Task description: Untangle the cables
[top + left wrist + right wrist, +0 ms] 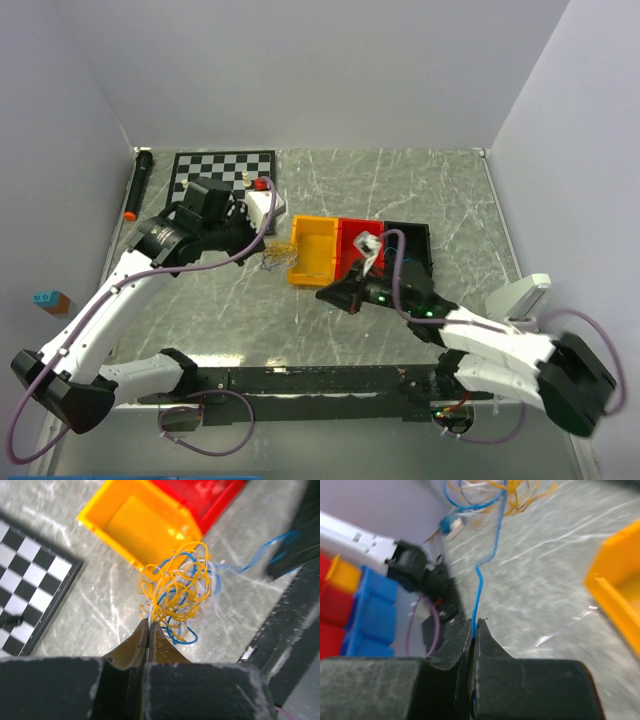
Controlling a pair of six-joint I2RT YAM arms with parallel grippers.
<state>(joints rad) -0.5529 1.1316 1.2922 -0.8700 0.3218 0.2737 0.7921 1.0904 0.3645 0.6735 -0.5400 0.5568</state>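
The cables (177, 592), a loose knot of thin yellow, white and blue loops, sit just ahead of the left gripper (149, 624), which is clenched on their near edge. The right gripper (474, 629) pinches one blue strand (480, 580) that runs away ahead of it. This looks like the pulling-apart step. Next, ease that strand clear without tightening the knot.

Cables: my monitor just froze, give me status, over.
Left tool shut on tangle of thin yellow, white and blue cables. Right tool shut on one blue strand leading from it. Yellow plastic bin close beside tangle.
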